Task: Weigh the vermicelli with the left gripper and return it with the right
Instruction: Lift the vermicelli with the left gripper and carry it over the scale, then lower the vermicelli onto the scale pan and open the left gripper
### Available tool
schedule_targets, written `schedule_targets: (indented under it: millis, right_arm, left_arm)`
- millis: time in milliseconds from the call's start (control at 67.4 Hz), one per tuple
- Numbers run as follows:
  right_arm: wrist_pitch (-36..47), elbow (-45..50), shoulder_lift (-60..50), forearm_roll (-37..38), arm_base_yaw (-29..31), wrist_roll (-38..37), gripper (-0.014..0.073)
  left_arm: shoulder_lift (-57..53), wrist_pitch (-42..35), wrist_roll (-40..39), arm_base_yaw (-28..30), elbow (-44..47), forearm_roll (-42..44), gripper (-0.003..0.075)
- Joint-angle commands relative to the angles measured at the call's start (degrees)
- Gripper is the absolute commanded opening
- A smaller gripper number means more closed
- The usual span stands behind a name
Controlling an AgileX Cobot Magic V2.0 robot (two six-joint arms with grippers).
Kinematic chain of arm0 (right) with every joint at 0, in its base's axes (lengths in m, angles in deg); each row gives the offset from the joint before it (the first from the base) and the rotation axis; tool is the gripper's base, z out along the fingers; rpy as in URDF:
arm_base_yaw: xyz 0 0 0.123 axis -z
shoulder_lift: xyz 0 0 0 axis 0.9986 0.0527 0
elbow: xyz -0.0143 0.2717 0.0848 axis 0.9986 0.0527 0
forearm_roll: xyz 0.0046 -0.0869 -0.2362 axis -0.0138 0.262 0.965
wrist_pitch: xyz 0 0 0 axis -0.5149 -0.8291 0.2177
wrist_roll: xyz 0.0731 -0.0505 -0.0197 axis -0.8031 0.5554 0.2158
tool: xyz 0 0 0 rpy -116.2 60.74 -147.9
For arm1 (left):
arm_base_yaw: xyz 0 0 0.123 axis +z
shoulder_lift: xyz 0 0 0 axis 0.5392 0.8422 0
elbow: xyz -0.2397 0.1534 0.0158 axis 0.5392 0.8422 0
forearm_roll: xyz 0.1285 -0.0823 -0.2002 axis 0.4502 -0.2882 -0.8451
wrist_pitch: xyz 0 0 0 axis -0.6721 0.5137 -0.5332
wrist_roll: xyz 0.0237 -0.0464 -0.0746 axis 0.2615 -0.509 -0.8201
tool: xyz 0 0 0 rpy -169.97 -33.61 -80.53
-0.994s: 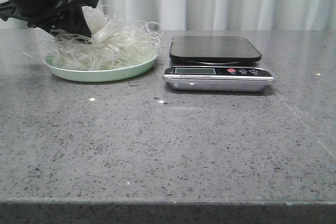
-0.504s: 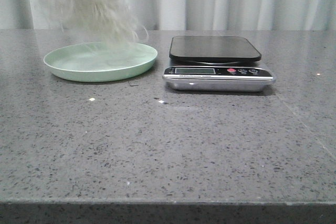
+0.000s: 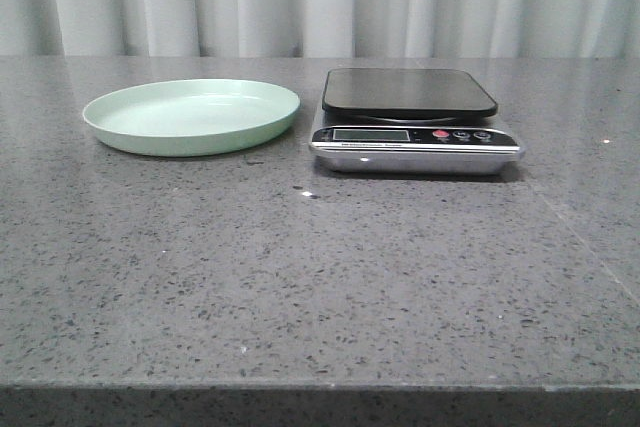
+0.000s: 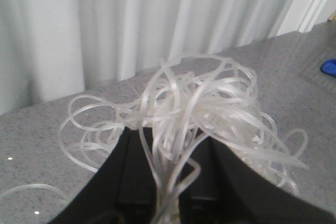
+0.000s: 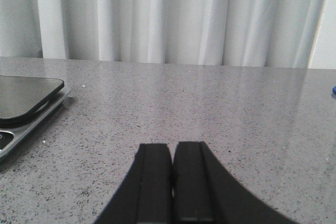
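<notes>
Front view: pale green plate [image 3: 190,115] bare, scale [image 3: 412,119] just beside it with platform unloaded, ready to take the load; neither arm in frame.

Left wrist view: left gripper [image 4: 167,195] pinching the vermicelli [image 4: 194,111], strands fanning out ahead of the fingers, lifted clear of the table [image 4: 42,129] for carrying to the scale; probably well above the plate, though not shown.

Right wrist view: right gripper [image 5: 172,182] pressed together on nothing, parked; scale off to one side of its fingers.
</notes>
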Motion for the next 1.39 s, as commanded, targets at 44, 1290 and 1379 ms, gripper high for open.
schedule_targets:
  millis: [44,1290,1379]
  right_arm:
    - [4.9,-0.5,-0.9,0.3,0.2,0.4,0.015]
    - [2.7,-0.5,-0.9,0.3,0.2,0.4,0.015]
    - [2.7,-0.5,-0.9,0.3,0.2,0.4,0.015]
  left_arm:
    - [1.3,-6.0,-0.1,-3.4,-2.2,-1.4,0.0146]
    - [15.6,-6.5,-0.1,-7.6,-2.2,-3.0,0.0414]
    - [15.4,-6.4,-0.1,-7.6,-2.2,-3.0,0.0554]
